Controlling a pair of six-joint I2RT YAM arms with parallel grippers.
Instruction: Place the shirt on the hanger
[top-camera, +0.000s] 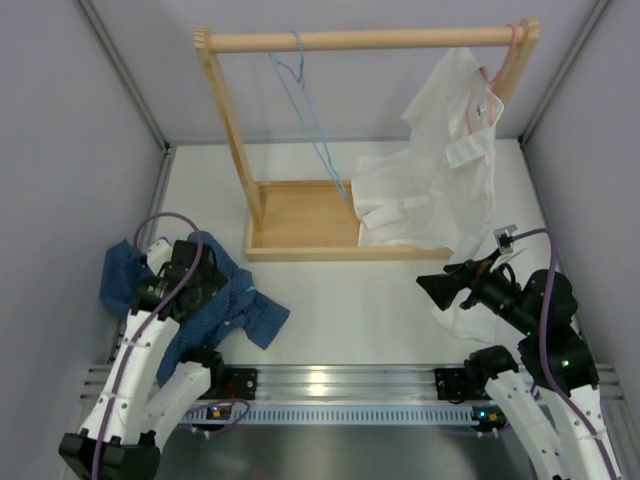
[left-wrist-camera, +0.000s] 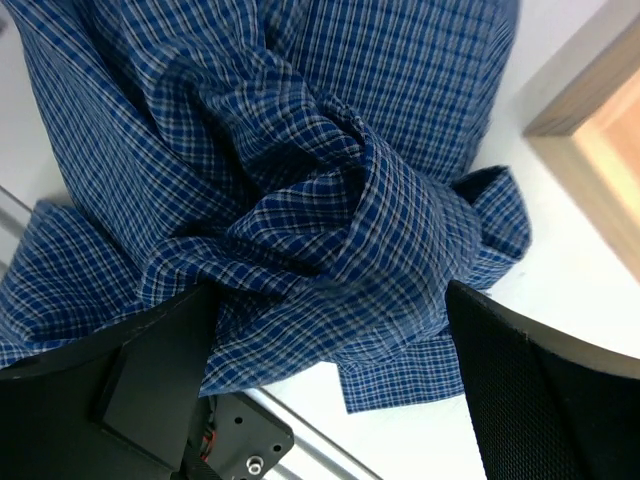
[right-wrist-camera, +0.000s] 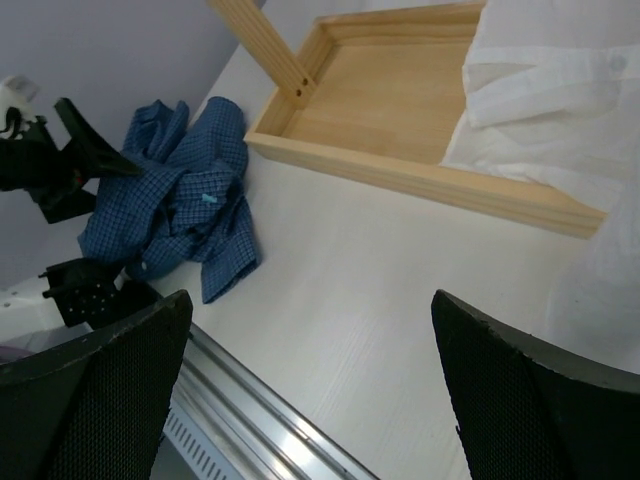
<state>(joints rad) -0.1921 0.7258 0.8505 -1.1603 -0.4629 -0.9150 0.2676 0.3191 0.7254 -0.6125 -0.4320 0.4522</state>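
While the shirt (top-camera: 215, 300) lies crumpled near-left on the bench (top-camera: 340, 300), the hanger (top-camera: 303, 100) hangs bare; left claw (left-wrist-camera: 335, 380) and right claw (right-wrist-camera: 315, 400) gape wide, empty.

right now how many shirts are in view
2: the blue checked shirt lies crumpled on the table, near left; the white shirt hangs at the rack's right end.

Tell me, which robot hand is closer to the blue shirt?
Left. The left gripper hangs wide open right over the crumpled shirt. The right gripper is far across the table, beside the white shirt.
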